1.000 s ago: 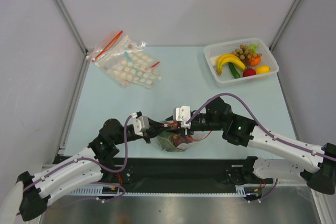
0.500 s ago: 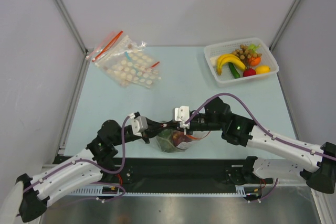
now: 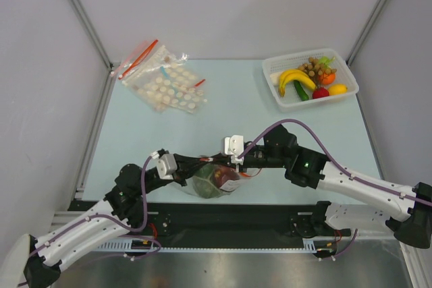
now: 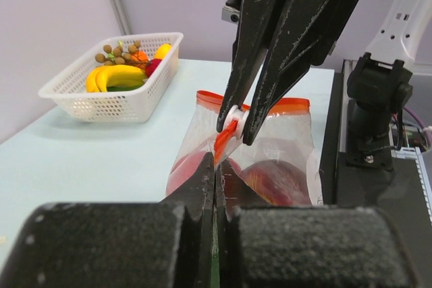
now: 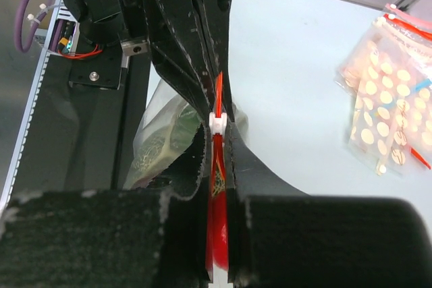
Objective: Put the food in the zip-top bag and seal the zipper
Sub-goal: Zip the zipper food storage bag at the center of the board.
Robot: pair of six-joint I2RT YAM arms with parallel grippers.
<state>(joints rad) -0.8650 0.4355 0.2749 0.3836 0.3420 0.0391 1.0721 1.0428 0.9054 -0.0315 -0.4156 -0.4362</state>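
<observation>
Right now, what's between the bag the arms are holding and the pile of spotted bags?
Nothing but bare table between the held bag and the spotted bags; the top view shows that stretch plainly.

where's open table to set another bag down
Widest bare table lies between the disc bags and the basket, down to the bag. Also the left strip below the disc bags. Crowded: near-edge centre, where left gripper and right gripper pinch the bag.

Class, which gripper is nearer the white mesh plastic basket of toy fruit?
Right. The right gripper grips the red zipper strip of the clear bag on the side facing the basket; the left gripper grips it from the opposite side, farther away.
</observation>
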